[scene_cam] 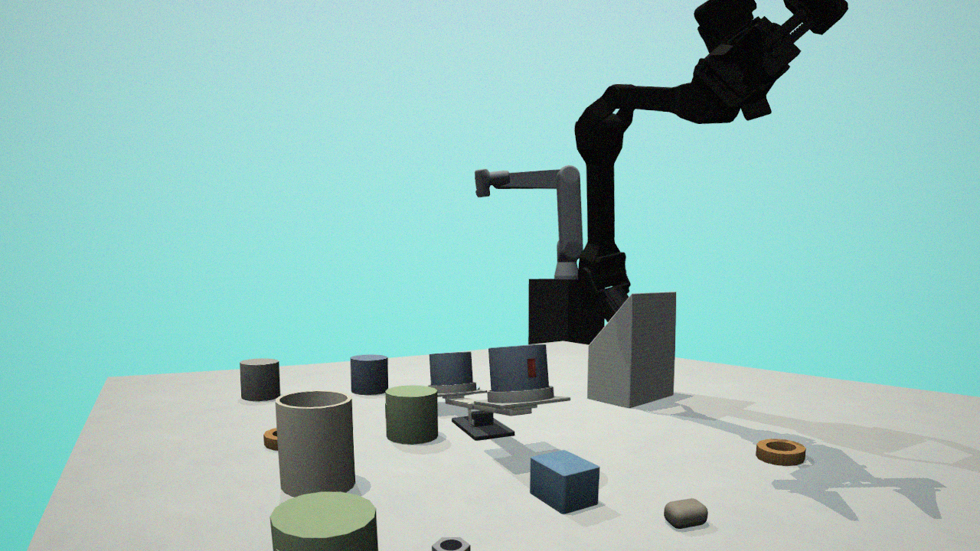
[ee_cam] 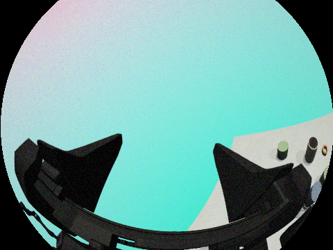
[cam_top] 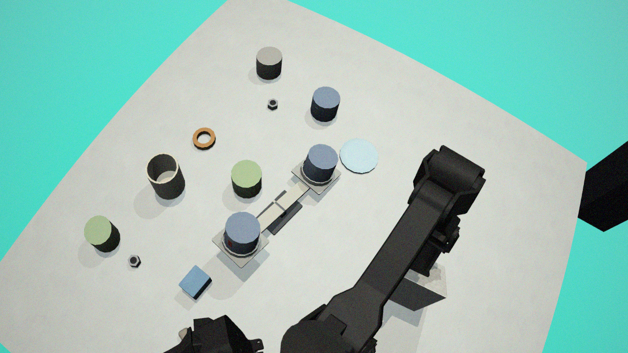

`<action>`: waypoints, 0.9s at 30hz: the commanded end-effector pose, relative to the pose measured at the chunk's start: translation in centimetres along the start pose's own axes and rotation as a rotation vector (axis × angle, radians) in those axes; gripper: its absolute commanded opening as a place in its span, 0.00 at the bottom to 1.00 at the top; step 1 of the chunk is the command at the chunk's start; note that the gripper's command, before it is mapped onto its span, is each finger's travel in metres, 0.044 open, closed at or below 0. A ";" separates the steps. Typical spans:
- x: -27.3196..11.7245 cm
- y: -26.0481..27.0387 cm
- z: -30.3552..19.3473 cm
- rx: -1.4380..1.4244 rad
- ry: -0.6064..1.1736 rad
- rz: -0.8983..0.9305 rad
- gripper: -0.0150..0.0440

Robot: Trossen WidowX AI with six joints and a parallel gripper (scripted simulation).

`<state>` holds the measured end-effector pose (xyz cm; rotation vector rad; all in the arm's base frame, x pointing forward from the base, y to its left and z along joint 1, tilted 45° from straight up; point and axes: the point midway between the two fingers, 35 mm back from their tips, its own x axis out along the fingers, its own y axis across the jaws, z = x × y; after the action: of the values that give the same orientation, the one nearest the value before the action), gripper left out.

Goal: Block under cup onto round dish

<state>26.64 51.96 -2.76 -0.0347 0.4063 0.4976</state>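
Observation:
Two blue-grey cups stand upside down on the balance [cam_top: 267, 216] [scene_cam: 483, 428]. The near cup [cam_top: 242, 232] [scene_cam: 514, 368] has a small dark red patch on its side. The far cup [cam_top: 320, 162] [scene_cam: 450, 370] stands beside the round dish [cam_top: 359, 155]. The beam is tilted; the far cup's end looks lower, and the near plate casts a wider-set shadow. No block shows; both cup interiors are hidden. The light blue dish is bare. My gripper [ee_cam: 168, 144] is open and empty, high above the table and away from the balance.
A grey wedge-topped block [cam_top: 417, 287] [scene_cam: 647, 356] stands near my arm. A green cylinder [cam_top: 246, 177] [scene_cam: 411, 414] stands close to the beam, a blue box [cam_top: 195, 281] [scene_cam: 564, 479] near the near cup. A blue cylinder [cam_top: 325, 104] [scene_cam: 368, 374] stands beyond the dish. An open grey tube [cam_top: 169, 184] [scene_cam: 315, 452] stands farther left.

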 end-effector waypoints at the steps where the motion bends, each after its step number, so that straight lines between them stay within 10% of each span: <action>1: -0.9 -3.0 -0.6 0.002 0.077 -0.092 1.00; 27: -19.4 -26.6 -0.8 -0.144 0.411 -0.861 1.00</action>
<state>24.00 22.60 1.00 -0.3973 0.7100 -0.2735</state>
